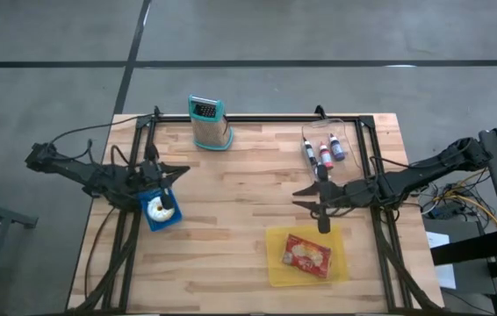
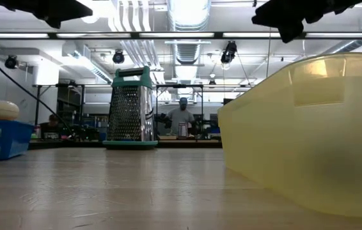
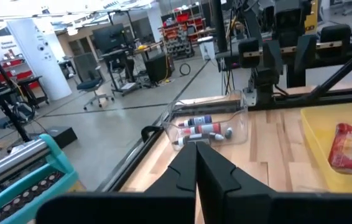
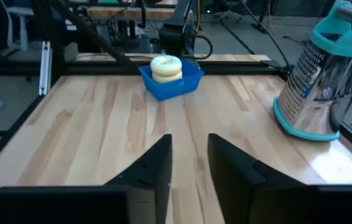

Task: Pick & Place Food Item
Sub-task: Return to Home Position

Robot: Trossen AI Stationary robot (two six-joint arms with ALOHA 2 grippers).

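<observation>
Since the white donut [image 1: 155, 208] already lies in the blue bin [image 1: 149, 222] near the left edge of the desk [image 1: 240, 228], the left gripper [image 1: 178, 172], closed and empty above it, should be raised clear before being withdrawn. The right gripper [image 1: 299, 198] is held open mid-desk.

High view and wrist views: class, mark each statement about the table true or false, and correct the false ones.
1. A white donut lies in the blue bin. True.
2. The grater lies on its side. False: the grater stands upright.
3. The right pincer is open. True.
4. The yellow tray is empty. False: the yellow tray holds a red packet.
5. The left pincer is open. False: it is shut.
</observation>
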